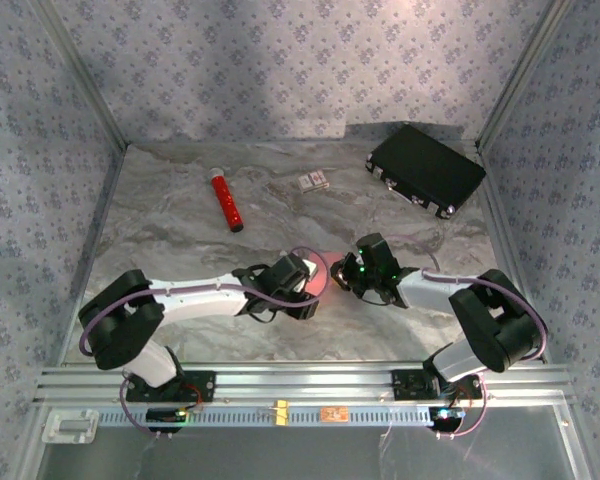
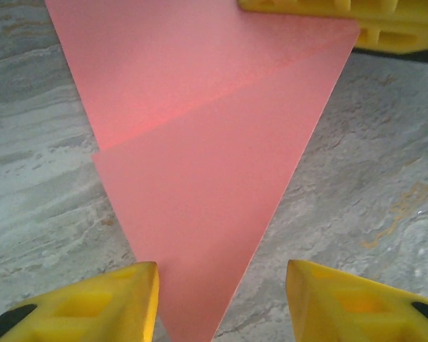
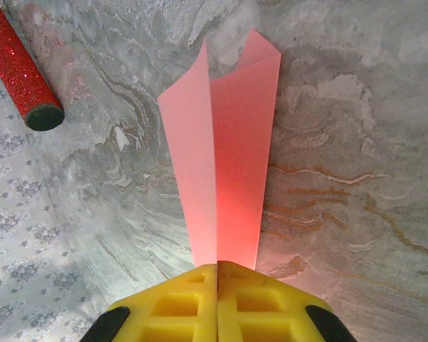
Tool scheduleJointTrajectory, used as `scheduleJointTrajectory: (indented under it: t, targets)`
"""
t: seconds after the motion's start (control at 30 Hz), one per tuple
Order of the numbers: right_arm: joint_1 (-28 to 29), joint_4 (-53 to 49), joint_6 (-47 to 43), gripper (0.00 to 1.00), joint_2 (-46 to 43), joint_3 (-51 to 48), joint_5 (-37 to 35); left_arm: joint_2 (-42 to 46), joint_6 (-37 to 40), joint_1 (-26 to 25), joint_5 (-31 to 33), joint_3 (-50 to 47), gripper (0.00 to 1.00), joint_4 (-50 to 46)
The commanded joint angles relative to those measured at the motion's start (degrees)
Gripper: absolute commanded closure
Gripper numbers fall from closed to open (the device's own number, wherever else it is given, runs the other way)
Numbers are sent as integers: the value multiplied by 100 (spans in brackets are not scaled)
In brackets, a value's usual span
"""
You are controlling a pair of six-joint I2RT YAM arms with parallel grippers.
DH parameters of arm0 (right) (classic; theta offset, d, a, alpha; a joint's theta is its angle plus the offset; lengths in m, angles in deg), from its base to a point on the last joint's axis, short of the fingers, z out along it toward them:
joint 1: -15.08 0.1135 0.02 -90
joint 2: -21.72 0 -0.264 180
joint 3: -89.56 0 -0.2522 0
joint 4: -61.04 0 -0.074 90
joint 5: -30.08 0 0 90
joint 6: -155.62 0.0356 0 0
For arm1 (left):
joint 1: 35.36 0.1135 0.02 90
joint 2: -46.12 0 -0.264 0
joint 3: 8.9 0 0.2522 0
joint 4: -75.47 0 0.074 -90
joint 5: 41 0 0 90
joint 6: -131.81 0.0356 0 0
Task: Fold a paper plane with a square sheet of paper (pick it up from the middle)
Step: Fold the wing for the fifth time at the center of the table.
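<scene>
Currently right claw (image 3: 217, 274) is pressed together, clamped on the folded paper plane (image 3: 228, 157); long axis runs straight out from the fingers (image 3: 178, 306) over the bench (image 3: 342, 178). Left claw (image 2: 221, 278) stands apart, the pointed tip aimed between its fingers.

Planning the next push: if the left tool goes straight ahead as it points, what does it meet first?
The pink paper: its tip lies inside the open left tool. Beyond it, probably the right tool.

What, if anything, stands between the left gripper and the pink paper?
Nothing visible does: the tip of the pink paper lies between the open fingers of the left gripper; the right gripper pinches its far end.
</scene>
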Motion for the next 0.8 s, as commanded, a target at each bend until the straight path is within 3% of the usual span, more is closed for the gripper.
scheduleJointTrajectory:
  t: [0.0,0.4,0.77]
  targets:
    - [26,-137,85,93,-84,104,-127,-173,352,-178,482,310,50,-238]
    - [20,-137,105,93,-84,103,-128,-594,469,-528,1241,650,59,-549]
    - [24,-146,130,93,-105,113,-126,-692,513,-571,1364,679,71,-581]
